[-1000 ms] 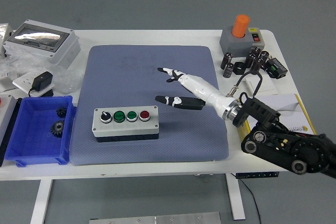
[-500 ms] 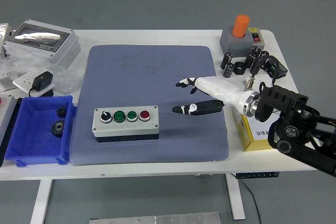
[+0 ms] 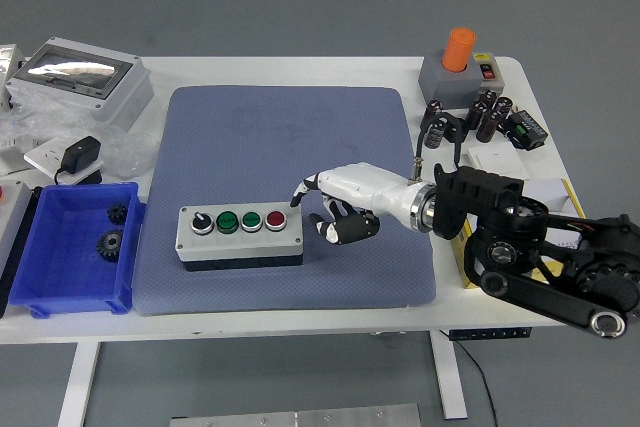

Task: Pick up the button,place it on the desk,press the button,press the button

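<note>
The grey four-button control box (image 3: 240, 234) lay flat on the blue-grey mat (image 3: 285, 147) at lower centre, so the right hand (image 3: 335, 209), index finger extended and other fingers curled around nothing, could reach its red push-button (image 3: 275, 217) from the frame's right.

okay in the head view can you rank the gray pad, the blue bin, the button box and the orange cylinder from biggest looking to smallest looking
1. Gray pad, by far the largest.
2. Blue bin.
3. Button box, somewhat smaller than the bin.
4. Orange cylinder, smallest; it sits farthest from the camera, though the gap looks too big for that to matter.
</note>
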Controlling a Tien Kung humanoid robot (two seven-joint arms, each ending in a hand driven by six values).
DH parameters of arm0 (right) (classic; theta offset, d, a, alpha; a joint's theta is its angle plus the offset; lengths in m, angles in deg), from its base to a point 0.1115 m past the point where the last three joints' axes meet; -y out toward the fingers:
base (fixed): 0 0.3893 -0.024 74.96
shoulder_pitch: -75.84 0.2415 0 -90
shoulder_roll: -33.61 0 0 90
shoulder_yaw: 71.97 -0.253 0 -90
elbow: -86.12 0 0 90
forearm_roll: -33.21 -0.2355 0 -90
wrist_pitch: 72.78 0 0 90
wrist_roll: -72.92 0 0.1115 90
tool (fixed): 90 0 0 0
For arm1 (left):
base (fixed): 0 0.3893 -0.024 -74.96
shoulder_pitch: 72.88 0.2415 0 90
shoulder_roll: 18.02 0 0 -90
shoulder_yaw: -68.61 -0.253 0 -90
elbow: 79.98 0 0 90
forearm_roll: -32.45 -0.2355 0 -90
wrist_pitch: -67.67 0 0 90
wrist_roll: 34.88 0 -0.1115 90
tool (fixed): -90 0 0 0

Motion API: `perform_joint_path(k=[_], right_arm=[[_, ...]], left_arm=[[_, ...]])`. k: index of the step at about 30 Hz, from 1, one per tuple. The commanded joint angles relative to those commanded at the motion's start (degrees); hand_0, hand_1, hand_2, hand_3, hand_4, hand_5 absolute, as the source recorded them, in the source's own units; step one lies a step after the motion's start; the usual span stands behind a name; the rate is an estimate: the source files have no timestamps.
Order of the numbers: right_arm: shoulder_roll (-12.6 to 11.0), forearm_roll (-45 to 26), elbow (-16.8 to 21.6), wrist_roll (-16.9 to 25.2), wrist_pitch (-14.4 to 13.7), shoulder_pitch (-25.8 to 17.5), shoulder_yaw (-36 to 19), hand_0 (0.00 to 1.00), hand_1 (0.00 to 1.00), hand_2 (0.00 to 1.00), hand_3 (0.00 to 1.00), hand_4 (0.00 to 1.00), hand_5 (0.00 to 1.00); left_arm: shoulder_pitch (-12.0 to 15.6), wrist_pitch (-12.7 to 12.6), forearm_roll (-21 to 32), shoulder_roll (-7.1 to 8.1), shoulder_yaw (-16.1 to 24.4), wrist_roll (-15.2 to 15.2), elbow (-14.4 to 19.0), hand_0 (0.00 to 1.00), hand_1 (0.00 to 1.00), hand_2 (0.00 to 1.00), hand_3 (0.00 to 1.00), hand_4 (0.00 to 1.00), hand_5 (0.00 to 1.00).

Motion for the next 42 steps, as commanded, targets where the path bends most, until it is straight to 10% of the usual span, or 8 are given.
perform_joint_path(k=[19,37,38,42], right_arm=[[5.33,1.81,-6.32,-0.16,-2.35,-0.15,3.76,0.002,0.066,0.168,0.707,0.38,0.117],[-0.13,-3.2,-0.81,5.98,-3.77,-5.97,-9.23,0.002,0.062,0.166,0.712,0.377,0.118],[-0.39,-2.86,-0.55,6.63,-4.89,-7.28,-10.65,0.002,0.062,0.168,0.717,0.627,0.404],[-0.88,-3.55,0.07,10.46,-9.15,-12.27,-15.85,0.002,0.062,0.168,0.717,0.627,0.404]], left_arm=[[-0.25,0.19,-0.27,0.01,0.18,0.23,-0.07,0.769,0.762,0.722,0.804,0.942,0.647],[0.01,0.33,-0.29,-0.17,0.13,0.16,-0.1,0.77,0.761,0.72,0.803,0.939,0.651],[0.07,0.38,-0.5,-0.17,0.22,0.15,-0.09,0.769,0.761,0.72,0.803,0.938,0.649],[0.21,0.55,-1.18,-0.04,0.66,0.49,-0.18,0.769,0.761,0.72,0.803,0.938,0.649]])
